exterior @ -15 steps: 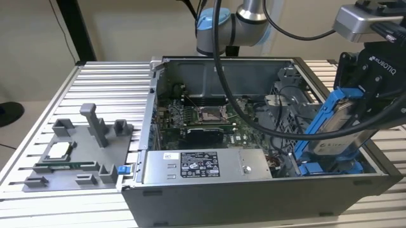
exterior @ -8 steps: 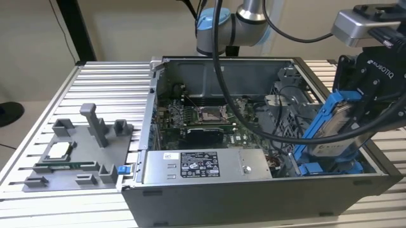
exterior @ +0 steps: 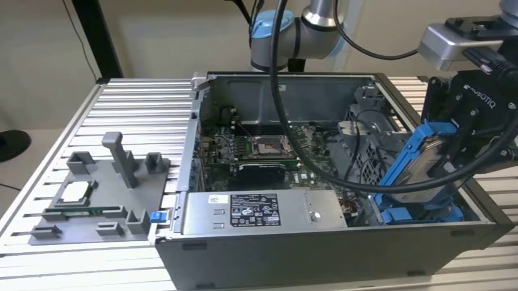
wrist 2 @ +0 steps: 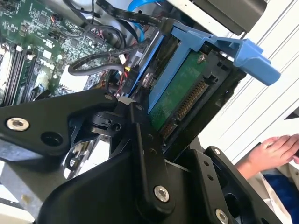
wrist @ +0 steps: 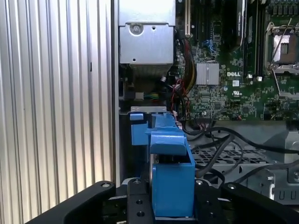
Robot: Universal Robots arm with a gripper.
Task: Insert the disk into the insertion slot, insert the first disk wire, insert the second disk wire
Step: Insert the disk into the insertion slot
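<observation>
One slatted table (exterior: 137, 103) bears the case (exterior: 324, 254), hand (wrist: 170, 201) gripping the disk (exterior: 429, 159)

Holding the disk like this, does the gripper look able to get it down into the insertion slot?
Probably yes. The gripper holds the disk tilted, its lower end right over the insertion slot, which looks open. Black cables run close beside it and might snag.

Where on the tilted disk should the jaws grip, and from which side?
Grip the disk by the blue carrier at its raised end, from above the case, as the gripper does. The carrier's opposite sides sit squarely between the jaws, leaving the lower end free for the insertion slot.
</observation>
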